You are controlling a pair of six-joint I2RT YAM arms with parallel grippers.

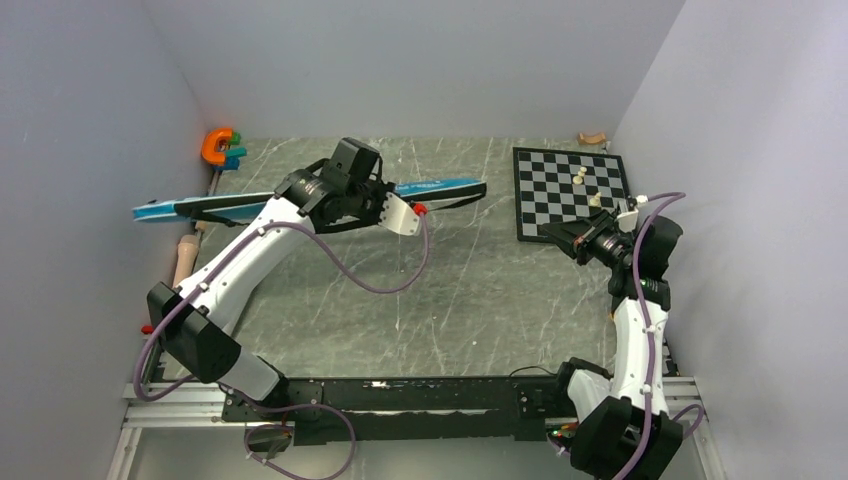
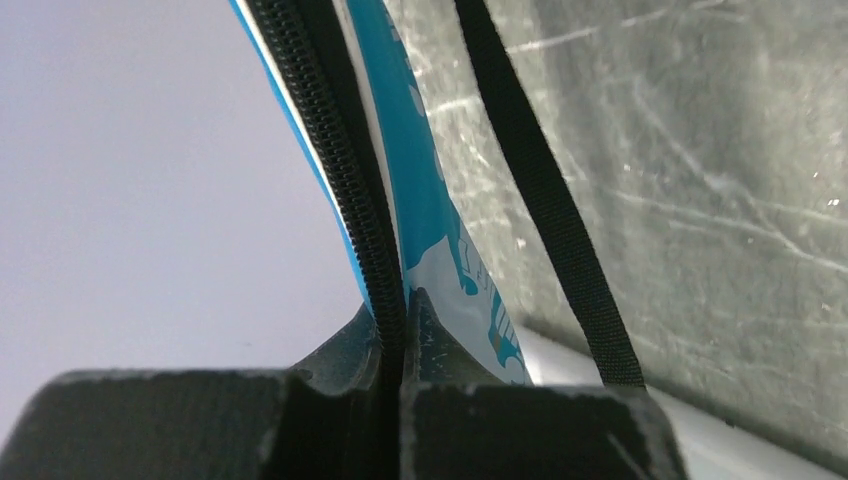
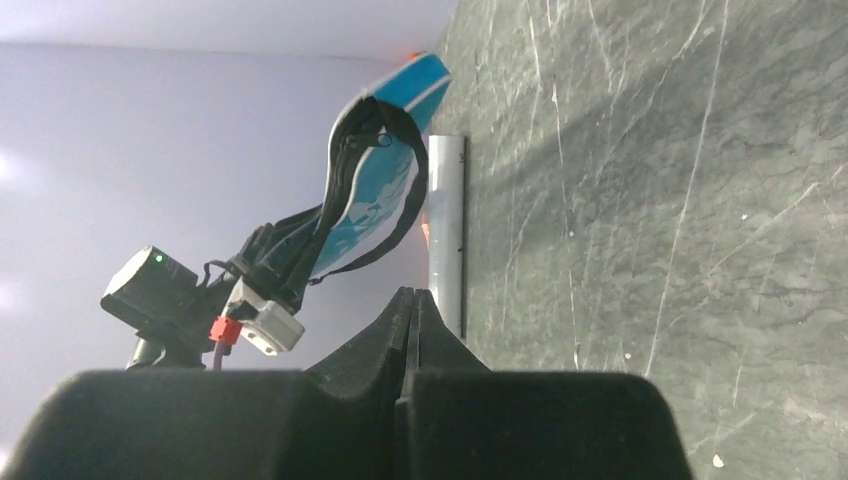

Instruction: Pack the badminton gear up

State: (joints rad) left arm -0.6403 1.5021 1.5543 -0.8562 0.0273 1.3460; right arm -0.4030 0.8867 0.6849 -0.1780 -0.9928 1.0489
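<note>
Both are closed: our left gripper [image 2: 403,305] is pinching the bag [image 1: 450,188] by its zipper edge just left of the table's [image 1: 470,300] middle, and our right gripper [image 3: 415,300] is hovering empty by the chessboard [image 1: 570,195]. We are wanting a firm, level hold.

In the top view the left arm [image 1: 262,235] covers the middle of the blue bag [image 1: 445,189], and the left tool [image 2: 402,320] has its tips hidden behind its own wrist. What the bag contains cannot be seen. In the left wrist view the bag and its black strap [image 2: 545,200] run off the top edge. The pale handle [image 1: 185,262] by the left wall disappears behind the bag. The right tool [image 3: 414,300] hides the near end of the white tube [image 3: 446,230]. The pieces [image 1: 580,176] on the chessboard [image 1: 550,200] are too small to identify.
</note>
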